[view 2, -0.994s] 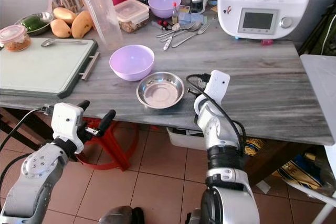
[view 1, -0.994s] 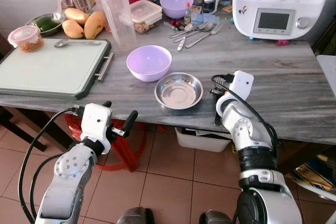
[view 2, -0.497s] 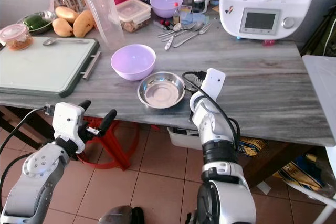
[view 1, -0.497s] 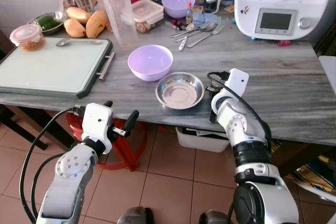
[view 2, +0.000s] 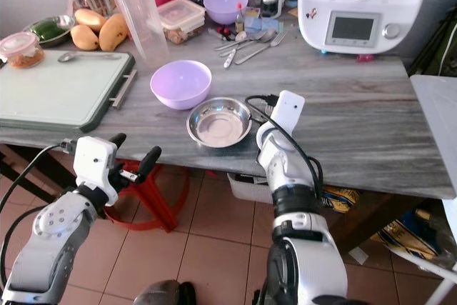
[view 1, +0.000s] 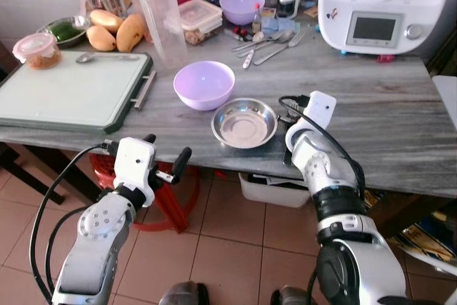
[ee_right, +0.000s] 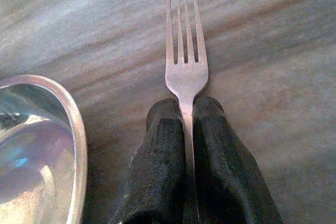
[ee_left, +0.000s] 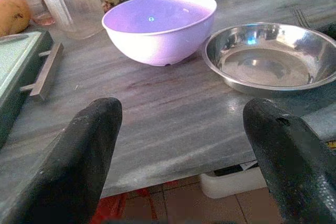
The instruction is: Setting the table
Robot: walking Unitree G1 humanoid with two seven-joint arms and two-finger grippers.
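1 fork (ee_right: 185, 61) pinched by right end effector (ee_right: 185, 109) (beside steel bowl (view 1: 243, 123)).

fork (ee_right: 185, 66) | silver, flat on table | beside steel bowl (view 1: 243, 122)

On the table (view 1: 400, 126), the bowl (view 1: 204, 84) sits at 10 o'clock from the dish (view 1: 243, 123); the fork (ee_right: 185, 61) lies at its 3 o'clock.
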